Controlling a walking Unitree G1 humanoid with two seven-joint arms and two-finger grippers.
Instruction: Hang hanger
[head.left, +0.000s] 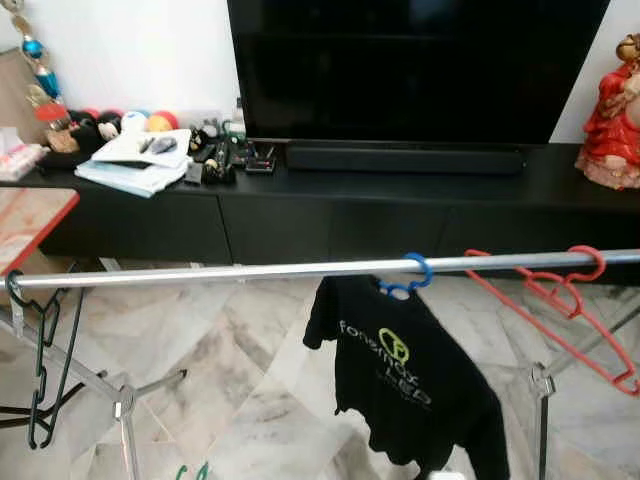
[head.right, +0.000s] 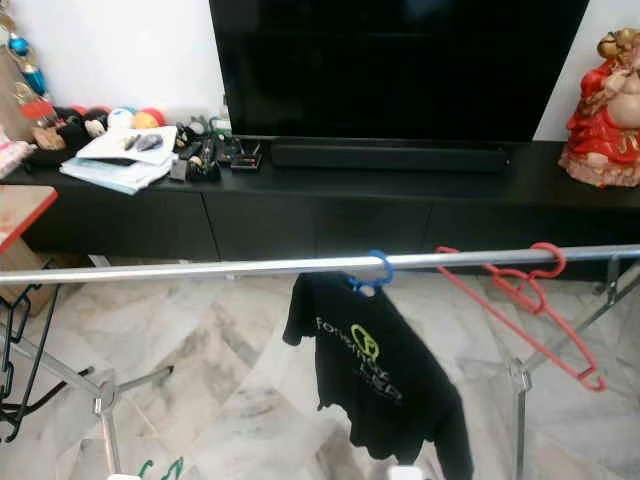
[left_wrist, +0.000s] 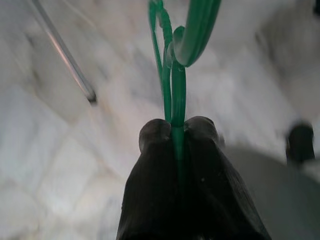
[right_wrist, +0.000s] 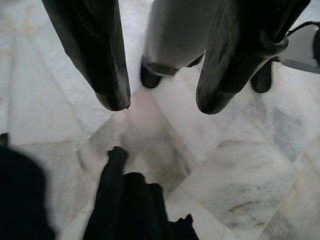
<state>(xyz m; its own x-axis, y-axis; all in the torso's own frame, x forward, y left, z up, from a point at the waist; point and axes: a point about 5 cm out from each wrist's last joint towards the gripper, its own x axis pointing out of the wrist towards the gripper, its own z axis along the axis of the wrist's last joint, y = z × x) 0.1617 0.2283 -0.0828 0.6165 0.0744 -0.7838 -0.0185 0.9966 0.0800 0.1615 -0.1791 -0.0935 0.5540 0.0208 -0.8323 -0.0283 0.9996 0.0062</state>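
left wrist view: left gripper pinches the thin green plastic hanger at its neck, hook pointing away from the fingers. the horizontal silver metal rail lies above and ahead. right gripper hangs spread, empty.

One metal rail, four hangers: one blue, one red, one dark, one green, one black T-shirt, one television, one red figurine, two grippers
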